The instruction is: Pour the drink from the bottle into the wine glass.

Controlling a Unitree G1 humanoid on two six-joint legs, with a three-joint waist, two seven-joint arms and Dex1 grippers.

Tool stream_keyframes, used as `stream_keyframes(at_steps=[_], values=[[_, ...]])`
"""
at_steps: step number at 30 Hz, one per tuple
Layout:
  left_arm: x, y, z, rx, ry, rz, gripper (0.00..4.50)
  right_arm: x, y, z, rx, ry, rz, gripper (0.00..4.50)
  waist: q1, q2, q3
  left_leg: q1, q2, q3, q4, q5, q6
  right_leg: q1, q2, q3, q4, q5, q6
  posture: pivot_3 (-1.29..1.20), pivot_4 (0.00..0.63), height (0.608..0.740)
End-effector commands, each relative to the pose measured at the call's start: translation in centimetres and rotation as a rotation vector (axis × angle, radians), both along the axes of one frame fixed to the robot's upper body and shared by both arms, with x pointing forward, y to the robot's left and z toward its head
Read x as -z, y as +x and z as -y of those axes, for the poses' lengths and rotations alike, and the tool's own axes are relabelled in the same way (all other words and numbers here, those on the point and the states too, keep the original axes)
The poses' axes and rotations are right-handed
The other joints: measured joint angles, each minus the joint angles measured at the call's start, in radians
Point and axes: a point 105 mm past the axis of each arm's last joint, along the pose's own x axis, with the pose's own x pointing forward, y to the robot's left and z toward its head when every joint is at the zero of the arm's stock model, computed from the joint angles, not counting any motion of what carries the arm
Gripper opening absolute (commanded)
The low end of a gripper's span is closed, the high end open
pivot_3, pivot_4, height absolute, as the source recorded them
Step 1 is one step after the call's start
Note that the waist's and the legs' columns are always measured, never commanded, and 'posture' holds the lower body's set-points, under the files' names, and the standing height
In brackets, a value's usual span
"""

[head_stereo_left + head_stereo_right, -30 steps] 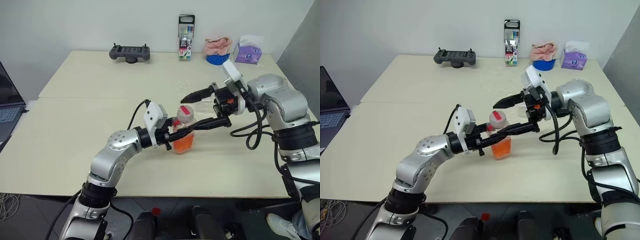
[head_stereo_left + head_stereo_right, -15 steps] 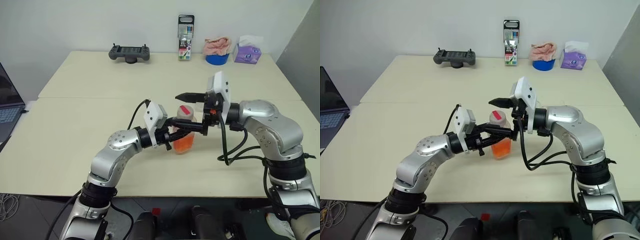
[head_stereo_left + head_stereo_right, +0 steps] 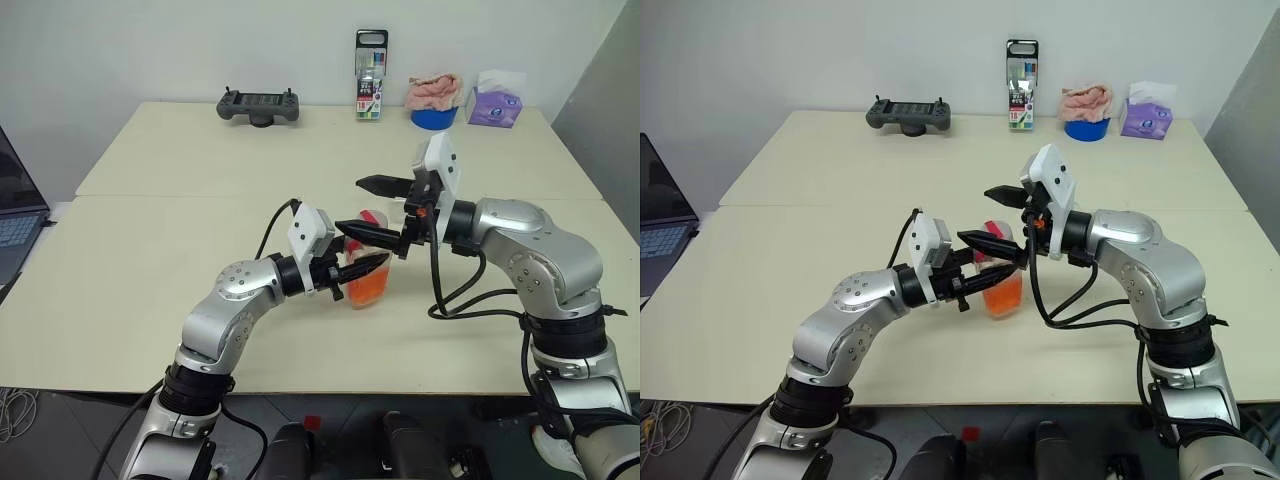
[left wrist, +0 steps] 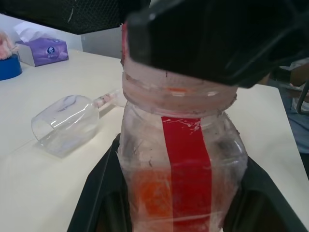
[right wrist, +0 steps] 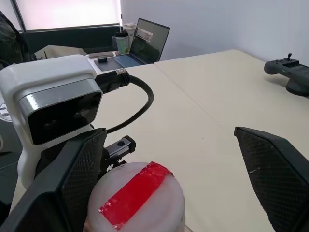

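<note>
Bottle [image 3: 367, 275] in left jaws, right jaws spread over cap [image 5: 136, 193]

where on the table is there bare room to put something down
Bare tabletop lies left of the left gripper, up to the controller. Crowded: the middle, where both grippers meet at the bottle beside the toppled wine glass, and the far right corner's pen pack, bowl and tissue box.
</note>
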Motion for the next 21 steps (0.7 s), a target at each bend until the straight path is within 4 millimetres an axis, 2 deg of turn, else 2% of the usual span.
stream_keyframes(at_steps=[1, 7, 11, 21], values=[[-1.8, -0.4, 0.1, 0.015, -0.031, 0.071, 1.7, -0.9, 0.5, 1.0, 0.049, -0.007, 0.049, 4.5, 0.0, 0.0, 0.0, 0.0, 0.0, 0.0, 0.0, 0.0, 0.0, 0.0, 0.0, 0.0, 0.0, 0.0, 0.0, 0.0, 0.15, 0.74], [-1.7, -0.3, -0.1, 0.007, -0.028, 0.07, 1.7, -0.8, 0.3, 2.0, 0.051, -0.024, 0.047, 4.5, 0.0, 0.0, 0.0, 0.0, 0.0, 0.0, 0.0, 0.0, 0.0, 0.0, 0.0, 0.0, 0.0, 0.0, 0.0, 0.0, 0.15, 0.74], [-1.7, -0.2, -0.2, 0.004, -0.028, 0.07, 1.7, -0.8, -0.6, 2.3, 0.013, -0.031, 0.039, 4.5, 0.0, 0.0, 0.0, 0.0, 0.0, 0.0, 0.0, 0.0, 0.0, 0.0, 0.0, 0.0, 0.0, 0.0, 0.0, 0.0, 0.15, 0.74], [-1.7, -0.2, -0.4, -0.003, -0.024, 0.071, 1.7, -0.7, -2.6, 1.8, -0.09, -0.015, 0.012, 4.5, 0.0, 0.0, 0.0, 0.0, 0.0, 0.0, 0.0, 0.0, 0.0, 0.0, 0.0, 0.0, 0.0, 0.0, 0.0, 0.0, 0.15, 0.74]])
